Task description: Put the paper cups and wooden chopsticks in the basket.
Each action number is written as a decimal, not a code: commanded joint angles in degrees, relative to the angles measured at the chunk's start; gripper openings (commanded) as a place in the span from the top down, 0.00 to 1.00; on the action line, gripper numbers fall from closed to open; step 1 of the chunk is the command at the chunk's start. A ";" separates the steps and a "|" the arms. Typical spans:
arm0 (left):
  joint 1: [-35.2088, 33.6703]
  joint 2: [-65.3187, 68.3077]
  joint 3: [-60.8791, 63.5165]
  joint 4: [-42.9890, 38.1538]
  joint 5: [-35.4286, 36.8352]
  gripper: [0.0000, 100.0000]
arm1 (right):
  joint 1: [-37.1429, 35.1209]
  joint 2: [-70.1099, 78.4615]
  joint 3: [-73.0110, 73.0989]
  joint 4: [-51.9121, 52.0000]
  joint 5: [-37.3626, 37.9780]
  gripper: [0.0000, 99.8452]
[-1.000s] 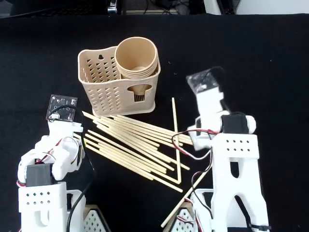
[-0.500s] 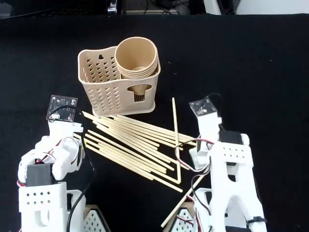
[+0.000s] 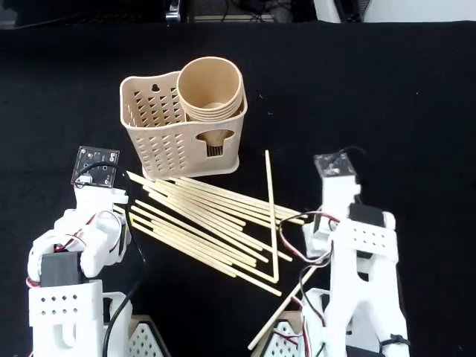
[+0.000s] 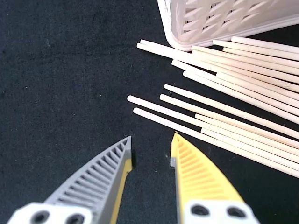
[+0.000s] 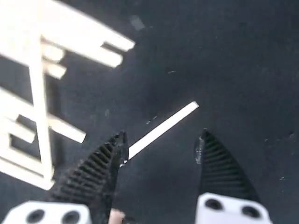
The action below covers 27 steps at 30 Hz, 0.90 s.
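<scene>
The left arm (image 3: 74,249) sits folded low at the near left of the high view, its white segments bunched together, its wrist camera board facing up and red and black wires looped along its joints. Its left pincer (image 4: 152,136) points downward with one grey finger (image 4: 100,175) and one yellow finger (image 4: 196,172) slightly parted and nothing gripped. The right arm (image 3: 358,249) stands taller at the near right, and its right pincer (image 5: 163,133) aims downward with both black ribbed fingers (image 5: 93,172) spread wide, closed on nothing.
</scene>
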 commanded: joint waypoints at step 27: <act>-0.22 -0.62 -1.54 -2.29 0.62 0.85 | 1.05 23.43 -7.25 -6.86 -5.63 0.93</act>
